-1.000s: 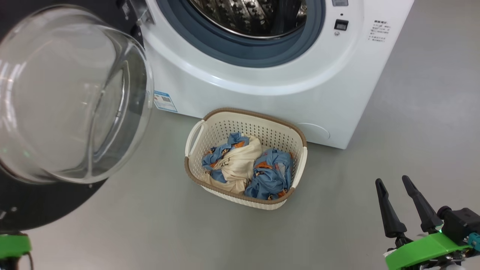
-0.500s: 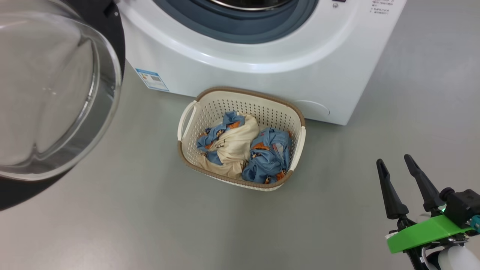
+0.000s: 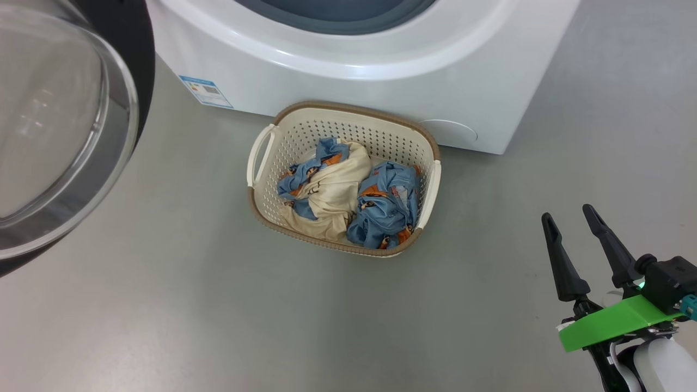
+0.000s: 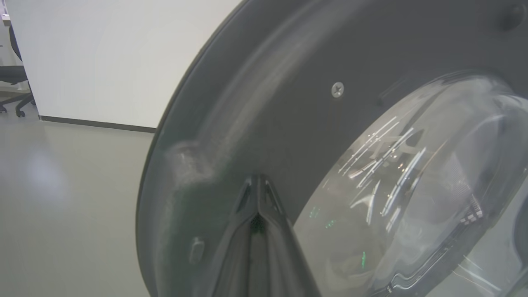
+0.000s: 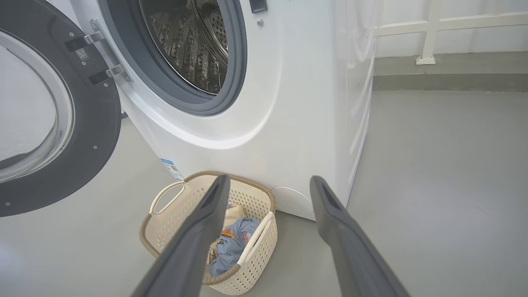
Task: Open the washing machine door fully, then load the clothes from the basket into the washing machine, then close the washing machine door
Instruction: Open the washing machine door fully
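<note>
The washing machine (image 3: 354, 65) stands at the top of the head view, and its steel drum (image 5: 189, 45) is open to the right wrist view. The washing machine door (image 3: 54, 125) is swung out to the left, glass bowl facing me. The basket (image 3: 348, 130) sits on the floor against the washer's front, holding the clothes: a cream garment (image 3: 332, 193) and blue printed ones (image 3: 386, 209). My right gripper (image 3: 567, 212) is open and empty, right of the basket and nearer to me. My left gripper (image 4: 256, 179) is shut, its tips close against the door's black inner rim (image 4: 288, 82).
Grey floor surrounds the basket. A blue label (image 3: 206, 91) marks the washer's lower front. A white wall (image 4: 103, 53) and an office chair (image 4: 12, 82) lie beyond the door. A white railing (image 5: 429, 33) stands behind the washer's right side.
The head camera has tilted down, so washer, door and basket sit higher and further left in the picture. The right gripper stays open and shows slightly higher.
</note>
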